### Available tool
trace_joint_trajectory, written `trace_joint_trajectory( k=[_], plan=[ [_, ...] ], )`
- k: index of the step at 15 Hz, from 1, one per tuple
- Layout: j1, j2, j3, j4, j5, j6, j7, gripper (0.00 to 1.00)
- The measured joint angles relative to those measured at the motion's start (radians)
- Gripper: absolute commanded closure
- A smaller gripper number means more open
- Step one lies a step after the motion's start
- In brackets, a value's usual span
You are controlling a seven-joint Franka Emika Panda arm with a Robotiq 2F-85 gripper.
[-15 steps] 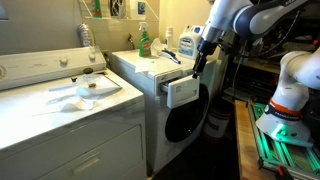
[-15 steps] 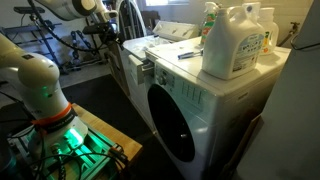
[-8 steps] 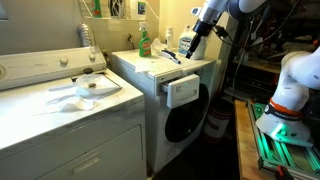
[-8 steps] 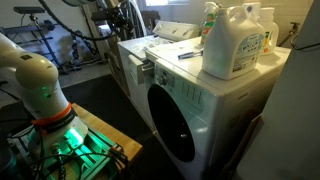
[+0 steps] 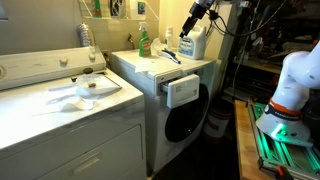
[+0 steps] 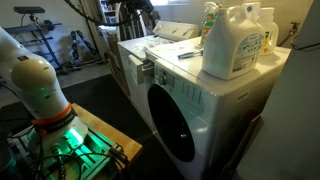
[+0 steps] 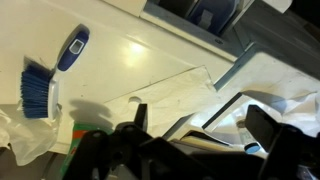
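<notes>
My gripper (image 5: 190, 22) is open and empty, raised above the front edge of the white front-load washer (image 5: 150, 68), near the open drawer. In the wrist view the two dark fingers (image 7: 205, 125) are spread apart over the washer top (image 7: 150, 60). A scrub brush with a blue handle (image 7: 45, 85) lies on that top, to the left of the fingers; it also shows in an exterior view (image 5: 172, 57). The arm (image 6: 132, 12) is at the frame's top edge. The washer's detergent drawer (image 5: 182, 92) stands pulled out.
A green bottle (image 5: 145, 42) stands at the back of the washer. The jug (image 6: 238, 42) and bottle (image 6: 210, 20) are close to the camera. A dryer (image 5: 60, 100) with white items (image 5: 85, 88) on top stands beside the washer. The robot base (image 5: 290, 95) is on a raised wooden bench.
My gripper has risen from beside the washer's front corner and open drawer to high above the washer top, towards the jug. Nothing on the machines has moved.
</notes>
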State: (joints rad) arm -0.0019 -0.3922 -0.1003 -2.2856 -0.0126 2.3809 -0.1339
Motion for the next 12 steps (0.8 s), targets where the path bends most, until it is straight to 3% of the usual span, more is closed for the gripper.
trace_joint_trajectory(
  k=[6,12],
  plan=[
    [-0.029,0.191,-0.058,0.148,0.087,0.085,0.004,0.0],
    [-0.048,0.444,-0.058,0.325,0.134,0.162,-0.008,0.0]
  ],
)
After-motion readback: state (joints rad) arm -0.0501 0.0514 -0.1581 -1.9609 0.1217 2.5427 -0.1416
